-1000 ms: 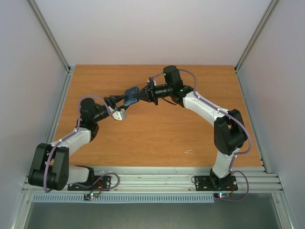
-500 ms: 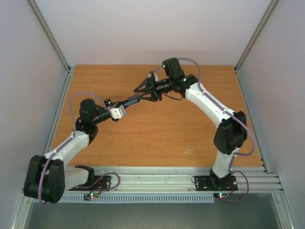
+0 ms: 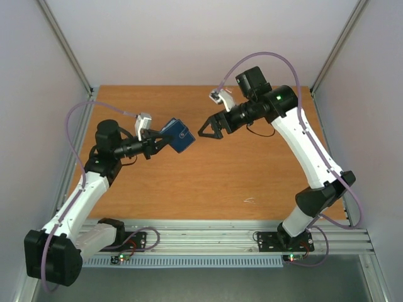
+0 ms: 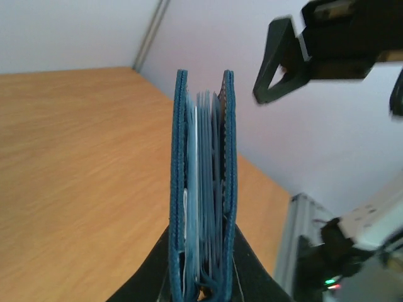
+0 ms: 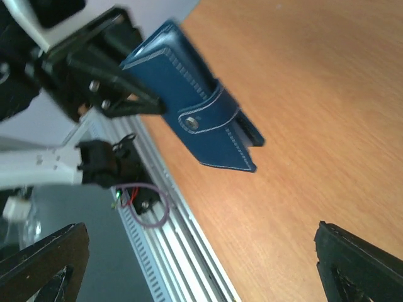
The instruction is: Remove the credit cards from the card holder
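Note:
The navy card holder (image 3: pixel 178 135) hangs in the air over the table, folded, with its snap tab fastened (image 5: pixel 208 119). My left gripper (image 3: pixel 160 142) is shut on its lower end, one finger against each cover (image 4: pixel 203 157). Between the covers I see thin edges of the credit cards (image 4: pixel 196 207), pale and blue; their faces are hidden. My right gripper (image 3: pixel 211 128) stands wide open a short way to the right of the holder, touching nothing. In the right wrist view its fingertips (image 5: pixel 362 267) sit at the lower corners, with the holder (image 5: pixel 195 123) ahead of them.
The orange wooden table (image 3: pixel 252 176) lies under both arms, with a small pale scratch (image 3: pixel 249 201) near its front edge. A metal rail (image 3: pixel 220 236) with both arm bases runs along the near edge. Pale walls stand on three sides.
My right gripper has opened, let go of the card holder and drawn back to the right. My left gripper has closed on the holder and lifted it, turning it.

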`<state>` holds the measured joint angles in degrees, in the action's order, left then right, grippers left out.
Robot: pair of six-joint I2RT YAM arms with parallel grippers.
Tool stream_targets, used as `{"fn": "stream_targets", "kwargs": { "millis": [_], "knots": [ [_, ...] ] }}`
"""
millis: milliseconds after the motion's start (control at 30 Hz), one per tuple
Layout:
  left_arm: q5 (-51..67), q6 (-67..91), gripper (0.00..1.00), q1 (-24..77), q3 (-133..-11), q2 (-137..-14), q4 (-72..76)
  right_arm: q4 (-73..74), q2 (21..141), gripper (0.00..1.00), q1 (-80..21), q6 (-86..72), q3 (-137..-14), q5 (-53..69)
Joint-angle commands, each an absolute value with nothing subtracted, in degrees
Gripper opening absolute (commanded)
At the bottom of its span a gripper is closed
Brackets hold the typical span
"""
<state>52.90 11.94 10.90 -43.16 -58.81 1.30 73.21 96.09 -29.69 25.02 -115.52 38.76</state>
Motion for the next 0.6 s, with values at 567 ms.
{"fn": "stream_targets", "kwargs": {
  "millis": [567],
  "knots": [
    [72.37, 33.90, 0.00, 13.20, -45.71, -57.01, 25.40, 63.76, 94.60, 0.81, -34.74, 36.69, -107.30, 53.30]
  ]
}}
